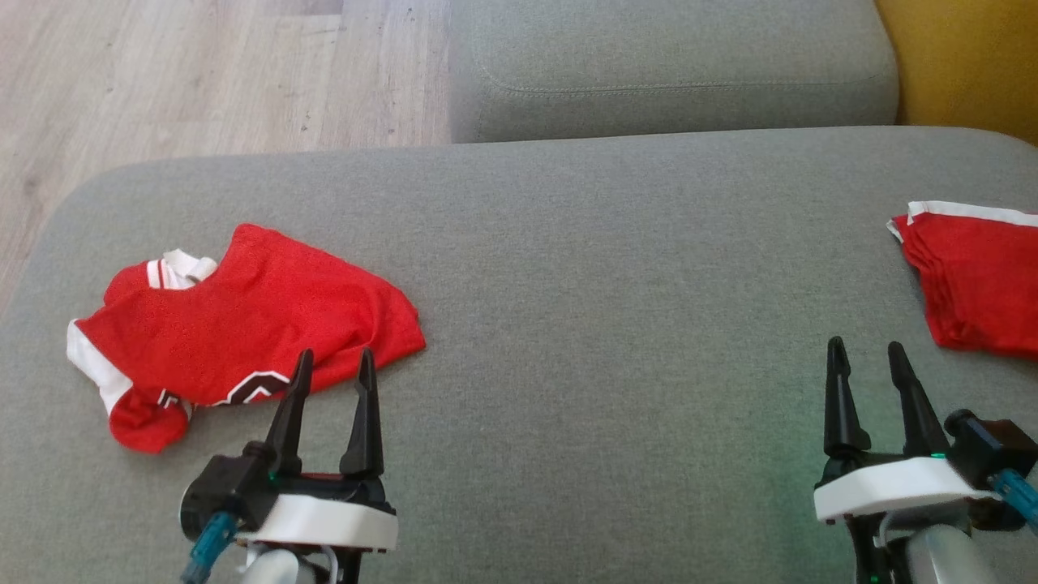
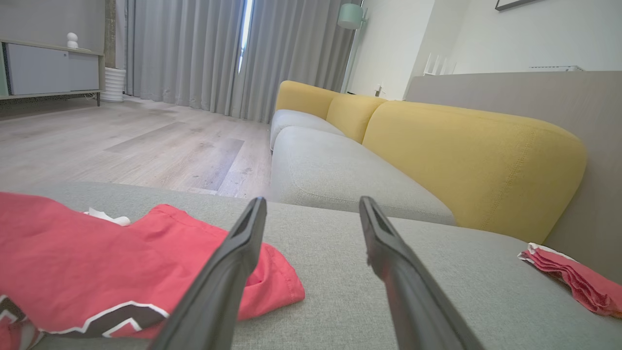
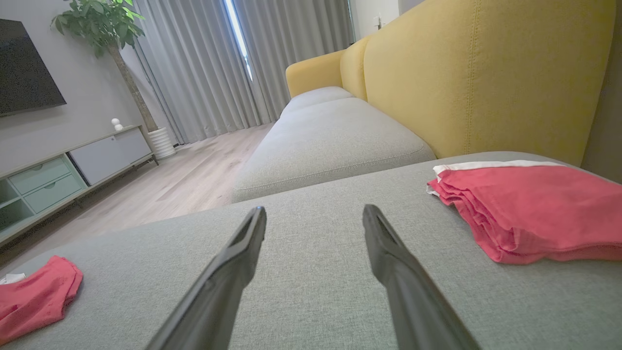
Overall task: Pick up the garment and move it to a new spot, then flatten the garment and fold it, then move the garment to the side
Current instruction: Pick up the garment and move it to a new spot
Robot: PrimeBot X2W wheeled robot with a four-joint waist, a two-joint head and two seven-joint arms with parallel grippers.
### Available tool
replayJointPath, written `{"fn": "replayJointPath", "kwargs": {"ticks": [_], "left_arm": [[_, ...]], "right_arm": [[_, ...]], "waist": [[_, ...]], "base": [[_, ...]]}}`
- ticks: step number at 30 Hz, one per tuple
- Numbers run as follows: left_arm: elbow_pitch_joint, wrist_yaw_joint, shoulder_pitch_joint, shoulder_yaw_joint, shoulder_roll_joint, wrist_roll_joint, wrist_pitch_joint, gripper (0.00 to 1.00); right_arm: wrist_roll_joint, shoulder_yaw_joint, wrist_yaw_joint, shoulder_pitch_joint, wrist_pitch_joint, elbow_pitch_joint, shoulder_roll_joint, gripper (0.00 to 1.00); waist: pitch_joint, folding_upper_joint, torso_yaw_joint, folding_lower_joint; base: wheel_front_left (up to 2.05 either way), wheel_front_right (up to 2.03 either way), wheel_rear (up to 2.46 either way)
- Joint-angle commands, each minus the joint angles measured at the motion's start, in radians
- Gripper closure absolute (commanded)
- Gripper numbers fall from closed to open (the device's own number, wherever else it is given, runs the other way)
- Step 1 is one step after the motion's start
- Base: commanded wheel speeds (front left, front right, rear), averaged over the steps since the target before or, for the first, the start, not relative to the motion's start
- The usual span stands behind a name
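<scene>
Crumpled red garment (image 1: 243, 324) lies just ahead-left of left hand (image 1: 334, 357) — nearer arm; both hands released, empty — right hand (image 1: 864, 347) well apart.

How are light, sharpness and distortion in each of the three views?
Head view: soft, even daylight, slightly grainy, only faint shadow under the crumpled red jersey. Left wrist view: the curtain gap is blown out white; wide-angle stretch at the edges. Right wrist view: same glare at the gap; the folded red garment is sharp.
</scene>
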Motion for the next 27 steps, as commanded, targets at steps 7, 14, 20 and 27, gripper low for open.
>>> {"fn": "replayJointPath", "kwargs": {"ticks": [7, 14, 20, 27], "left_arm": [[-0.03, 0.008, -0.034, 0.034, 0.002, -0.003, -0.005, 0.0], [-0.022, 0.016, -0.035, 0.048, 0.002, 0.005, -0.005, 0.0], [-0.02, 0.016, -0.028, 0.063, 0.002, 0.021, -0.005, 0.0], [-0.017, 0.014, -0.017, 0.081, 0.002, 0.037, -0.005, 0.0]], "right_arm": [[0.005, 0.025, -0.001, -0.038, -0.014, -0.037, -0.005, 0.0], [0.031, 0.075, -0.001, -0.022, -0.014, -0.043, -0.005, 0.0], [0.048, 0.132, -0.001, -0.005, -0.014, -0.049, -0.005, 0.0], [0.073, 0.183, -0.001, 0.012, -0.014, -0.055, -0.005, 0.0]], "waist": [[0.005, 0.0, 0.015, 0.0], [0.0, 0.0, 0.069, 0.0], [-0.014, 0.0, 0.147, 0.0], [-0.031, 0.0, 0.253, 0.0]], "base": [[0.0, 0.0, 0.0], [0.0, 0.0, 0.0], [0.0, 0.0, 0.0], [0.0, 0.0, 0.0]]}}
